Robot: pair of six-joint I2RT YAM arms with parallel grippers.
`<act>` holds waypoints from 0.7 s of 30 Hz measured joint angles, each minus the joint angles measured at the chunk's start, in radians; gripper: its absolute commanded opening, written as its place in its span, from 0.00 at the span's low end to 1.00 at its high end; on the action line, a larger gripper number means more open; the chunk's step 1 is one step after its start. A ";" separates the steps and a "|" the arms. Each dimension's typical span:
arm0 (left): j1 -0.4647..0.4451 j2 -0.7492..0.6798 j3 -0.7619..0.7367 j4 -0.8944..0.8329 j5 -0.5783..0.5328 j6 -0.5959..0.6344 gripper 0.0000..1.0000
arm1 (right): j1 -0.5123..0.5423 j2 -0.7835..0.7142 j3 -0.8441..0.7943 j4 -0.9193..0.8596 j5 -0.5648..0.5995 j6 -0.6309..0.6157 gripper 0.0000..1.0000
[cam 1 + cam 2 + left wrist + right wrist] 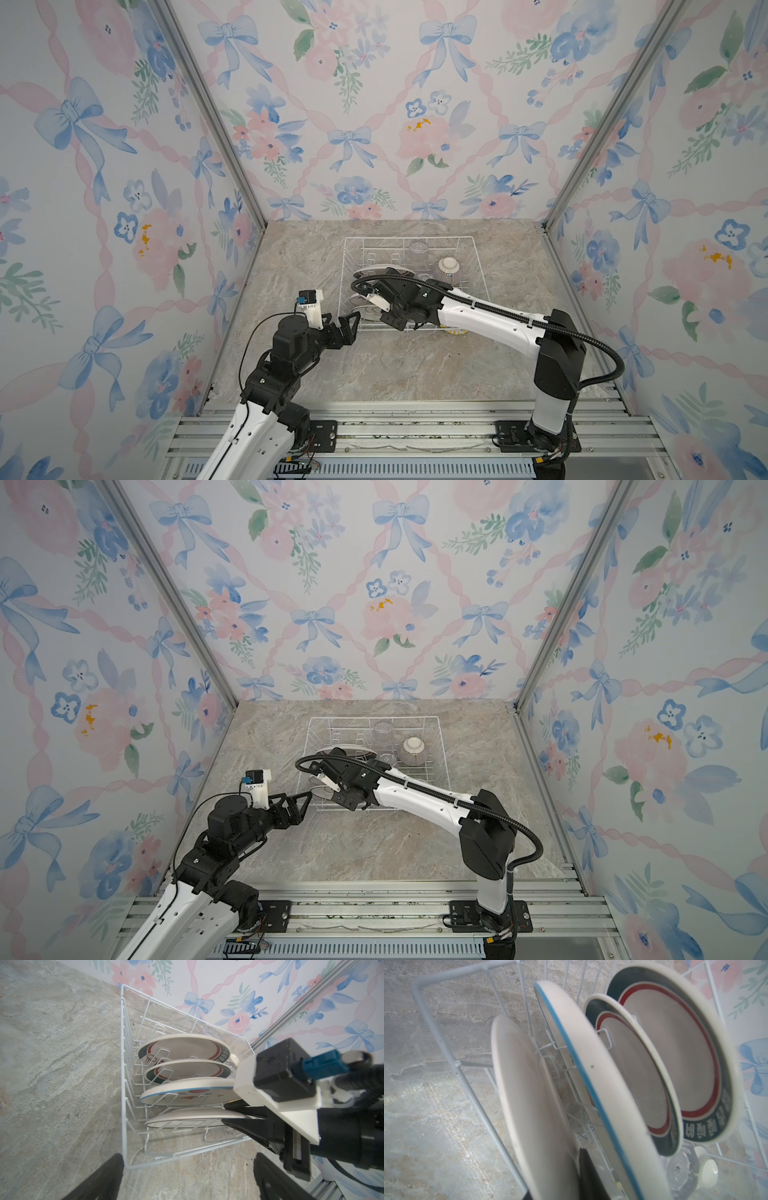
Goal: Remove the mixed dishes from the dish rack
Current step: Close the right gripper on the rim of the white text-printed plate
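Here, the right claw (223, 1114) gripped the front plate in the dish rack (374, 238)

The white wire rack sat toward the back of the marbled surface (395, 365). A plain cream plate (187, 1118) stood on edge in its frontmost slot, and the right claw's fingers were closed on that plate's rim. Three patterned plates (187, 1093) stood behind it. A purple-striped bowl (446, 270) lay upside down deeper in the rack. The left claw (352, 324) hung wide open and empty, just outside the rack's front left corner.

My left gripper (188, 1157) blk. Rack (124, 1064) white wire. 2 rear plates (675, 1059): dark rim, red ring. Next plate (591, 1076) blue-edged; front plate (529, 1105) plain cream. Bowl (446, 270) purple-striped. Tabletop (374, 374) grey marble.
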 measured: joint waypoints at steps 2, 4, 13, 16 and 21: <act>0.000 0.000 -0.001 0.000 -0.004 0.000 0.98 | 0.001 -0.002 -0.004 0.003 0.008 -0.004 0.11; 0.000 -0.003 -0.003 0.000 -0.007 0.000 0.98 | 0.003 -0.006 -0.010 0.004 0.016 -0.010 0.07; 0.000 -0.034 -0.014 -0.003 -0.020 -0.007 0.98 | 0.003 -0.016 -0.019 0.004 0.053 -0.032 0.00; 0.000 -0.035 -0.014 -0.003 -0.023 -0.007 0.98 | 0.003 -0.017 -0.019 0.004 0.064 -0.040 0.00; 0.000 -0.035 -0.014 -0.003 -0.025 -0.007 0.98 | 0.003 -0.023 -0.021 0.001 0.079 -0.052 0.00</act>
